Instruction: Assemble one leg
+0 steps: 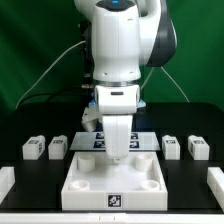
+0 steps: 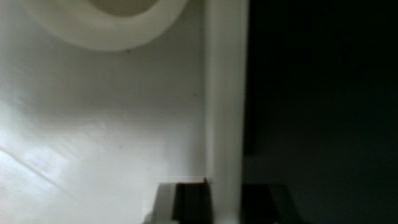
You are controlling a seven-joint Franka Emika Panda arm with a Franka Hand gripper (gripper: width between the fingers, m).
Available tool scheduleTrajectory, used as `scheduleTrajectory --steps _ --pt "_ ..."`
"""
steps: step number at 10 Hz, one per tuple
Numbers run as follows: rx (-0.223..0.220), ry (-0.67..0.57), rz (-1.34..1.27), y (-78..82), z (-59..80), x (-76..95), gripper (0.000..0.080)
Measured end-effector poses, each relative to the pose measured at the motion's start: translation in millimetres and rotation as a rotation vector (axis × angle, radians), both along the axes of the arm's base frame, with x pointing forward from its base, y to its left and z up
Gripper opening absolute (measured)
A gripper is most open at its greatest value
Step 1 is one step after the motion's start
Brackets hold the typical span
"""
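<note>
Several legs, small white tagged blocks, lie in a row on the black table: two at the exterior view's left (image 1: 33, 148) (image 1: 58, 146) and two at its right (image 1: 171, 146) (image 1: 198, 148). None is held. The large white square tray-like piece (image 1: 82, 192) sits in front, in the middle. My gripper (image 1: 120, 153) is down at its far rim. In the wrist view the gripper (image 2: 224, 192) has one dark finger (image 2: 183, 205) on each side of the tray's raised rim (image 2: 224, 100), pressed against it. A raised round socket (image 2: 111, 15) shows on the tray floor.
The marker board (image 1: 92, 141) lies behind the tray, partly hidden by the arm. White corner pieces stand at the front left (image 1: 5, 180) and front right (image 1: 215, 180) table edges. A green curtain is at the back.
</note>
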State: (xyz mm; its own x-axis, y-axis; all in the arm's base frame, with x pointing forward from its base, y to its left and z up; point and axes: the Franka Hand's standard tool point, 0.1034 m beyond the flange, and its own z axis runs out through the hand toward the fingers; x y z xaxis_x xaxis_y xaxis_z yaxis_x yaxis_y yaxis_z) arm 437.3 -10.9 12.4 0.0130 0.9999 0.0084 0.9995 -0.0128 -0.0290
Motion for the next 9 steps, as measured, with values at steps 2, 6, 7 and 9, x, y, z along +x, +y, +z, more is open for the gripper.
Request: scheduleTrajectory --steps 2,6,7,9 --pt "0.001 -0.001 -0.006 3.5 0.4 1.4 0.0059" --pt "0.032 -0.024 -0.001 50.7 0.3 34.2 0.0060" --pt "0.042 -0.035 0.000 60.8 -0.1 44.6 0.0060" --pt "0.059 -0.045 -0.017 79.2 -0.6 58.2 0.0060"
